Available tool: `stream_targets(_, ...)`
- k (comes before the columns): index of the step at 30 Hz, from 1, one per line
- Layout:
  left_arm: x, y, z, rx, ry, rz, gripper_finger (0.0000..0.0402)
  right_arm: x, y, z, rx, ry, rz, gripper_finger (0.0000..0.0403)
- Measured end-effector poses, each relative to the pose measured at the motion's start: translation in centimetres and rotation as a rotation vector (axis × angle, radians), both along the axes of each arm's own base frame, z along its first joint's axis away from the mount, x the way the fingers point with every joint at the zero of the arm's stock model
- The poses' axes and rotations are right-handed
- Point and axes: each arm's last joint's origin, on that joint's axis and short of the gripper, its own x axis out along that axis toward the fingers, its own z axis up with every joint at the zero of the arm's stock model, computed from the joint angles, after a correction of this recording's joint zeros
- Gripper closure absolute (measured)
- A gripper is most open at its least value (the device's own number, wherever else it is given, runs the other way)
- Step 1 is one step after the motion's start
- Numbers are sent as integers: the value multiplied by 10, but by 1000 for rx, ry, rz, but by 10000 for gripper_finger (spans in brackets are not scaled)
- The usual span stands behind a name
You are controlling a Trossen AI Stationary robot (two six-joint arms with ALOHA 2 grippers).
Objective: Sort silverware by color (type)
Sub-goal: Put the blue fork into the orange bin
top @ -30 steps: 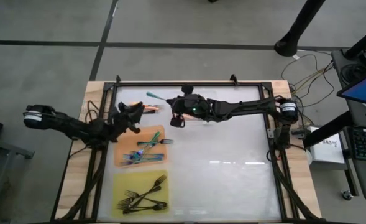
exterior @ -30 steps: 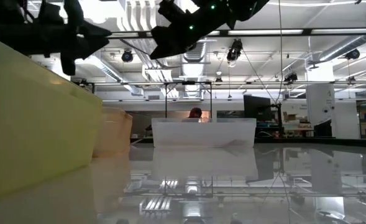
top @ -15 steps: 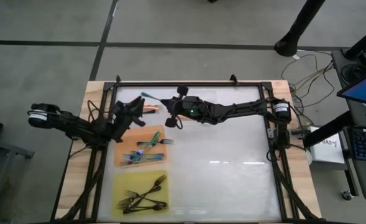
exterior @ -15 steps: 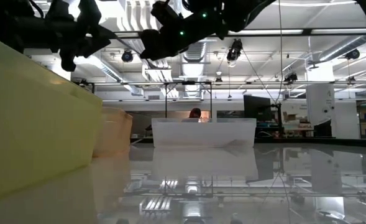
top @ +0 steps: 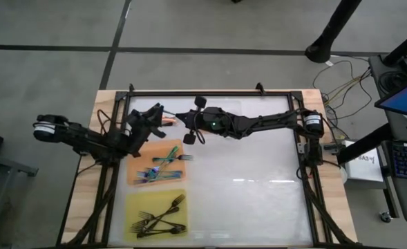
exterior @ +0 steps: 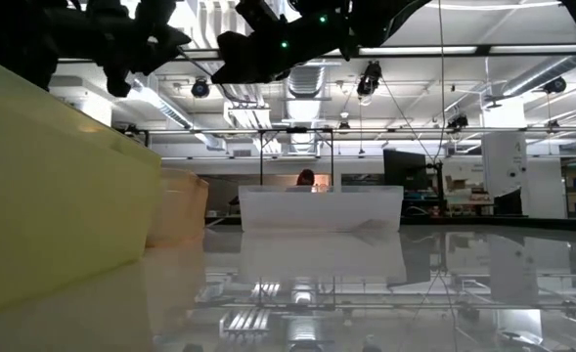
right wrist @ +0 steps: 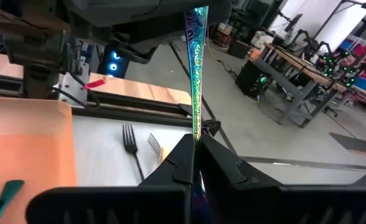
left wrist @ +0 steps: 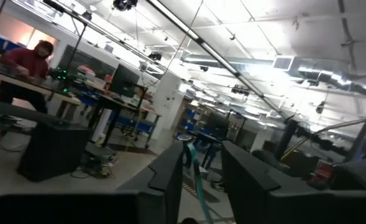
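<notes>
Both arms are seen raised over the far-left part of the surface (top: pixel 258 194), claws brought nose to nose. The right claw (top: pixel 186 117) is clamped tight on a teal fork (right wrist: pixel 196 68); in the right wrist view the iridescent handle is pinched between the two fingers (right wrist: pixel 181 158) and is run straight out beyond the tips, toward the other arm. The left claw (top: pixel 156 112) is met right there: in the left wrist view the same thin teal handle is seen standing in the gap between its two fingers (left wrist: pixel 170 174), w/ the jaws set apart on either side of it. Whether the fork is touched by those fingers can't be told.

Below, on the surface, the rest of the silverware is laid out. An orange bin (top: pixel 135 173) is seen near the left claw, w/ several teal forks (top: pixel 155 173) piled in it. A dark fork (top: pixel 183 157) is lain at the bin's right edge, tines off the bin. Just nearer the camera side, a yellow bin (top: pixel 133 207) is loaded w/ a heap of black forks (top: pixel 163 216). An orange-handled piece (top: pixel 167 122) is glimpsed between the two claws, lower down; its type can't be made out. In the low view a clear tray (exterior: pixel 322 207) is stood at the far side.
</notes>
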Motion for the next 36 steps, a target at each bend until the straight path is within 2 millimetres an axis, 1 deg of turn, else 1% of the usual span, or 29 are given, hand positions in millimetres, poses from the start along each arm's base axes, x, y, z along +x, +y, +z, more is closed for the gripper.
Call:
stream_targets(2, 1, 0, -2, 3, 14, 5, 333, 0, 0, 0, -8, 3, -5, 394)
stream_targets(5, 2, 0, -3, -3, 17, 4, 385, 0, -1, 0, -26, 9, -13, 394)
stream_targets(6, 2, 0, -4, -6, 11, -1, 392, 0, -1, 0, -32, 10, -16, 394)
stream_targets(15, 2, 0, -3, -22, -20, -17, 400, 0, -1, 2, -96, 21, -23, 394)
stream_targets(18, 2, 0, -3, -24, -25, -18, 401, 0, -2, 2, -131, 34, -19, 387)
stream_targets(23, 2, 0, -2, -25, -20, -12, 401, -2, -1, 4, -153, 66, -13, 343)
stream_targets(27, 0, 0, -1, -14, -13, -4, 402, -7, -1, 8, -119, 89, -16, 295)
stream_targets(30, -1, 0, 1, -1, 2, 15, 402, -10, 0, 10, -83, 103, -20, 268)
stream_targets(32, -3, 1, 1, 2, 19, 41, 402, -13, 0, 12, -59, 110, -24, 259)
stream_targets(36, -8, 1, -1, -23, 59, 116, 402, -19, 1, 18, -5, 121, -34, 255)
